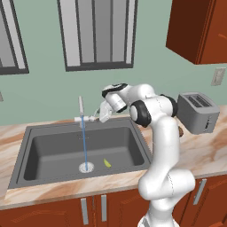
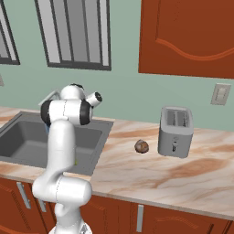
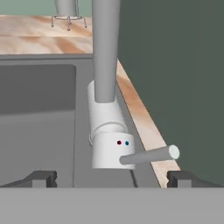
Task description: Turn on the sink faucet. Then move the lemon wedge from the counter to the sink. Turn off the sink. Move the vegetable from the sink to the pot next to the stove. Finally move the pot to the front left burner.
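Our gripper [image 3: 106, 178] is wide open at the faucet [image 3: 109, 140], holding nothing; our arm hides part of the sink.

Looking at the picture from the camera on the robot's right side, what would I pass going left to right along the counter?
sink → the robot's white arm → brown roundish lump → toaster, with a wall switch above and farther right.
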Controlling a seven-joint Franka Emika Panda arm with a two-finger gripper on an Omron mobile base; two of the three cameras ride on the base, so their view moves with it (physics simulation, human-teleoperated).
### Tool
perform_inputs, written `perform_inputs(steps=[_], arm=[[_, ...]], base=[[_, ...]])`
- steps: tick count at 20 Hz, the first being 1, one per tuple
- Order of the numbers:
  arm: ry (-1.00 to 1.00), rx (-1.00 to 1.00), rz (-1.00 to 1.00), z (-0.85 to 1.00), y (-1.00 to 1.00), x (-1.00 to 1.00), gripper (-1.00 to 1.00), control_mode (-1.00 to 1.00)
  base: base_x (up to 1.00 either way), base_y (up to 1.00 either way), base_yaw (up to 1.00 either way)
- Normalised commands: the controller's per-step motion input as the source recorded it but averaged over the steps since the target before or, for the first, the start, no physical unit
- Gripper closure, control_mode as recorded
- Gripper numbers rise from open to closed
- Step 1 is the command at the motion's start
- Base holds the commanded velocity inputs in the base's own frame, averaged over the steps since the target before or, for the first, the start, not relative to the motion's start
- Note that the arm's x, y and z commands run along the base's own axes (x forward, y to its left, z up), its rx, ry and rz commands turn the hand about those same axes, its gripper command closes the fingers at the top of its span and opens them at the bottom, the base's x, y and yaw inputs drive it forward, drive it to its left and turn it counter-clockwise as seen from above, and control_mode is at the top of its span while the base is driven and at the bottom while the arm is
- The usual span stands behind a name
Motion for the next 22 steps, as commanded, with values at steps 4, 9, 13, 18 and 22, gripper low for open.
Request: perform_inputs(steps=[4, 9, 13, 18, 22], arm=[[0.00, 0.02, 0.02, 0.00, 0.17, 0.15, -1.00, -1.00], [0.01, 0.02, 0.02, 0.00, 0.18, 0.16, -1.00, -1.00], [0.00, 0.02, 0.02, 0.00, 0.19, 0.12, -1.00, -1.00], [0.00, 0.02, 0.03, 0.00, 0.25, 0.10, -1.00, -1.00], [0.00, 0.02, 0.04, 0.03, 0.32, 0.05, -1.00, -1.00]], base=[[0.00, 0.00, 0.00], [0.00, 0.00, 0.00], [0.00, 0.00, 0.00], [0.00, 0.00, 0.00], [0.00, 0.00, 0.00]])
